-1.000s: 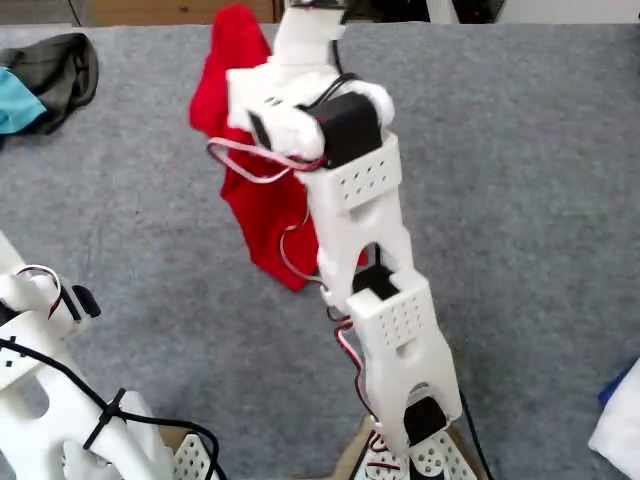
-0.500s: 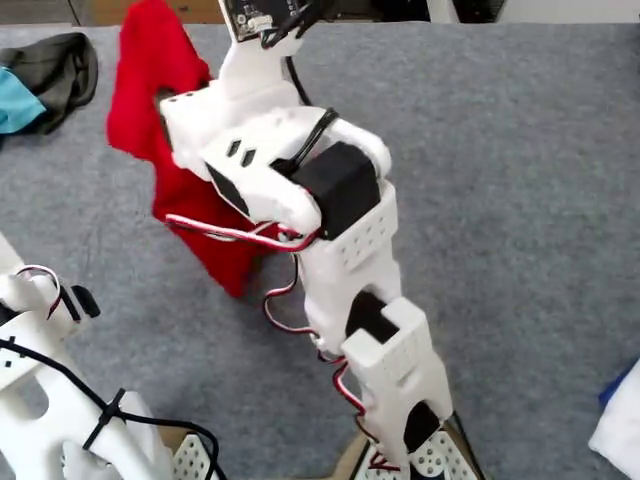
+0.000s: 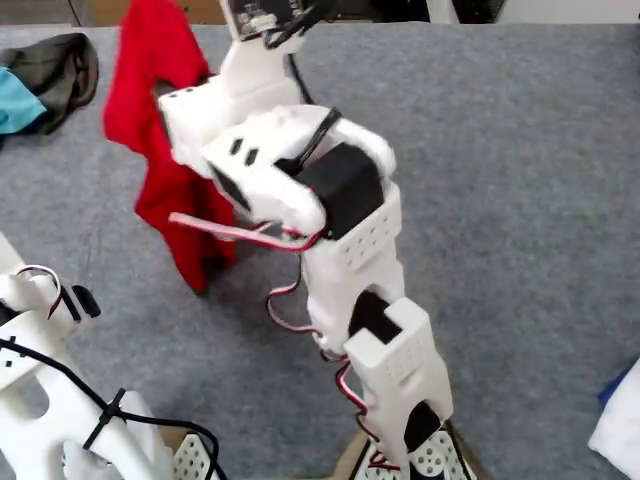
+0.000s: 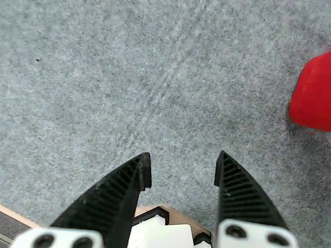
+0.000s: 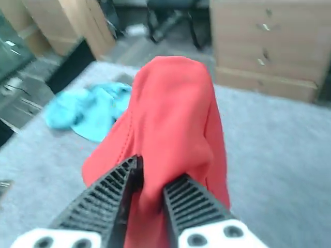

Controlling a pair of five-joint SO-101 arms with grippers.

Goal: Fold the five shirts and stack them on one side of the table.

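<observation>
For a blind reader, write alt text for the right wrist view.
The right gripper is shut on a bunched red shirt held above the grey table cover. A crumpled turquoise garment lies farther off, with wooden drawers beyond the table.

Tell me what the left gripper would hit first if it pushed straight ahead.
Probably the bare grey table: the open left gripper points at it with nothing between. The red shirt is off that line, as far as depth shows.

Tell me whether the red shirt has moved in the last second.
Yes. Held in the right gripper, the red shirt has swung across the grey table toward the dark garment lying at its far corner.
</observation>
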